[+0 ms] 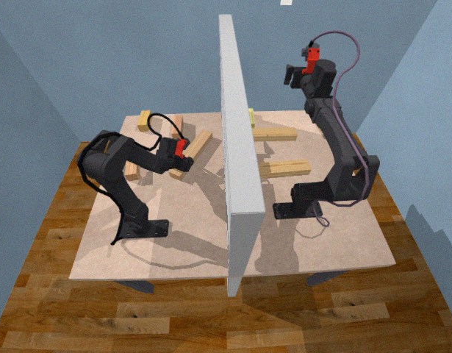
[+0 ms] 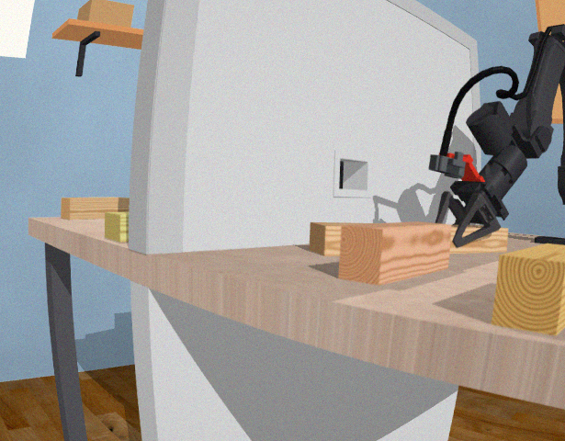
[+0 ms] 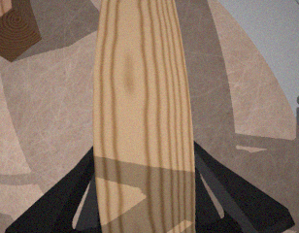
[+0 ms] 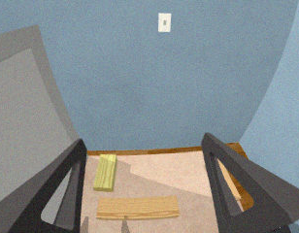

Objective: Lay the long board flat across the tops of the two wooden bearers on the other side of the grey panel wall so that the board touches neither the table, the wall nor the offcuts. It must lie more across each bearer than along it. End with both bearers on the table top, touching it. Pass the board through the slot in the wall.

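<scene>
The long board (image 1: 203, 141) (image 2: 325, 239) (image 3: 140, 97) lies at a slant on the table, left of the grey panel wall (image 1: 241, 125) (image 2: 263, 118) in the top view. My left gripper (image 1: 185, 166) (image 3: 143, 143) is shut on the board near its close end, a finger against each long side. The wall's slot (image 2: 354, 193) is a small square opening above the table. On the other side, one bearer (image 1: 275, 134) (image 4: 138, 207) and a second bearer (image 1: 287, 168) lie roughly parallel on the table, partly hidden by the wall. My right gripper (image 1: 289, 76) (image 4: 144, 142) is open, empty and high above the bearers' side.
On the board's side lie a yellow offcut (image 1: 144, 120) (image 2: 529, 289), a salmon offcut (image 1: 177, 127) (image 2: 411, 249) close to the board, and another reddish offcut (image 1: 131, 170) behind the left arm. A yellow-green offcut (image 1: 251, 118) (image 2: 116, 228) (image 4: 105, 172) lies beyond the far bearer, near the wall.
</scene>
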